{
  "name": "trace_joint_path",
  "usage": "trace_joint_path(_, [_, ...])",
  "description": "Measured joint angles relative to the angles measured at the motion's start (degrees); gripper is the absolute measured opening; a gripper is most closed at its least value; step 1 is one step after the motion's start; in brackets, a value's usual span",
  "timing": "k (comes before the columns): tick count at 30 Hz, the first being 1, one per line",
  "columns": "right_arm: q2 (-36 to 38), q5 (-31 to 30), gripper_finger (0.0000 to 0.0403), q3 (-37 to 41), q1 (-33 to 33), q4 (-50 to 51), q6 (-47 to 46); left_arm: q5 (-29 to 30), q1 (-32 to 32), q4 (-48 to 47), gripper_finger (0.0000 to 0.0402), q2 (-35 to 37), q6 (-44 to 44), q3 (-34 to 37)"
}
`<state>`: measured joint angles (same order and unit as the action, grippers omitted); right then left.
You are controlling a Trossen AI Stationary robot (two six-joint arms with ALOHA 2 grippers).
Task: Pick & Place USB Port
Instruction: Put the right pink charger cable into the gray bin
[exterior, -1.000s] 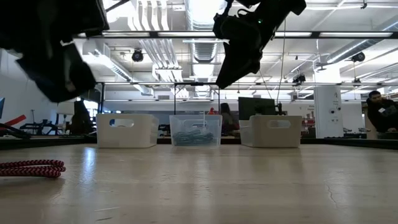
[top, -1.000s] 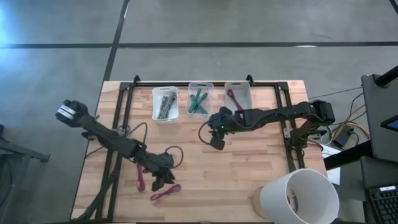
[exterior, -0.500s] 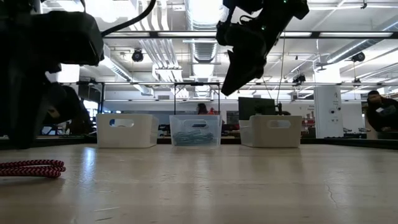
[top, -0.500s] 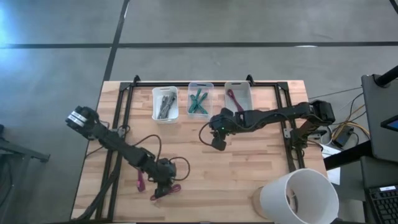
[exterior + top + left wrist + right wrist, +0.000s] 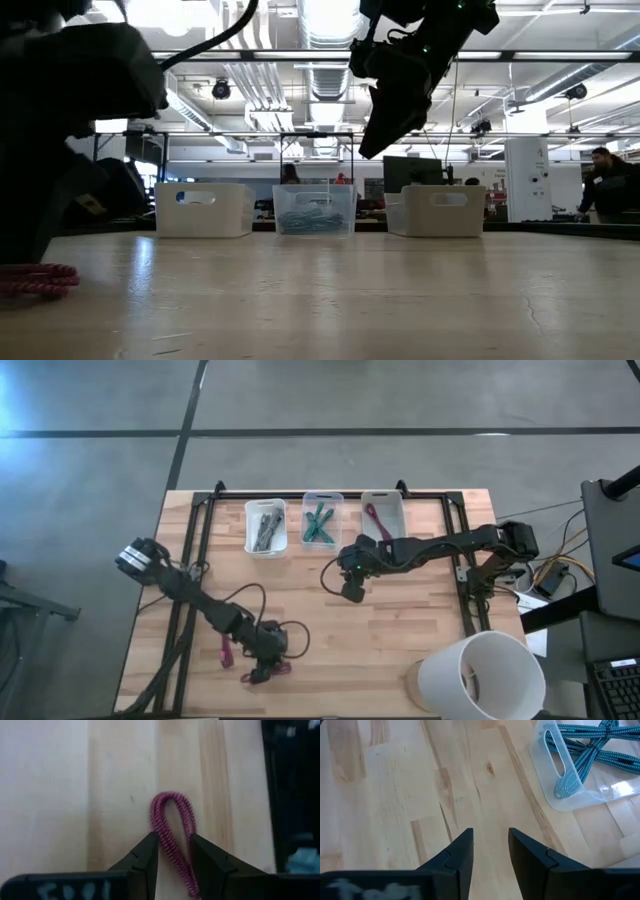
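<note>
- Magenta braided cable (image 5: 172,837) is what we are seeing between the fingers of the left claw (image 5: 172,851); its looped end is lying flat on the pale wooden counter (image 5: 400,630) and showing past the fingertips.
- We are finding the left claw's fingers (image 5: 145,855) only slightly spread, one on each side of the loop and close against it; we cannot tell whether they are gripping it yet.
- From above, we are placing the left claw (image 5: 266,650) low over the near-left part of the counter, with the cable (image 5: 262,672) beneath it and a second magenta cable (image 5: 224,651) lying just beside it.
- We are seeing the right claw (image 5: 490,847) hanging above bare wood near the counter's middle, its fingers apart with nothing between them.
- From above, the right claw (image 5: 351,587) is sitting just in front of the row of three bins at the far edge.
- We are noting grey cables in the white bin (image 5: 265,526), teal cables in the clear bin (image 5: 321,518), and one magenta cable in the other white bin (image 5: 383,512).
</note>
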<state>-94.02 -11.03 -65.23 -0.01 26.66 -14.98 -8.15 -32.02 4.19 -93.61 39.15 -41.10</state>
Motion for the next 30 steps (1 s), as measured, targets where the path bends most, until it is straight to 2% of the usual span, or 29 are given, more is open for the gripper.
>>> trace_joint_path(12, [0.00,0.02,0.0113,0.00,0.00,-0.01,0.00,1.71,-0.69,0.36,0.0102,-5.65,-6.39,-0.02])
trace_joint_path(17, [0.00,0.02,0.0111,0.00,0.00,0.01,0.02,1.97,-0.77,0.38,0.0063,-5.61,-10.26,-0.02])
trace_joint_path(21, [0.00,0.02,0.0104,0.00,0.00,-0.03,0.01,5.48,-0.67,0.43,0.0010,-4.65,-10.59,-0.02])
trace_joint_path(30, [1.40,-0.01,0.0092,-0.50,1.29,-0.75,4.03,15.59,2.45,1.23,0.0003,3.00,-12.34,-0.12])
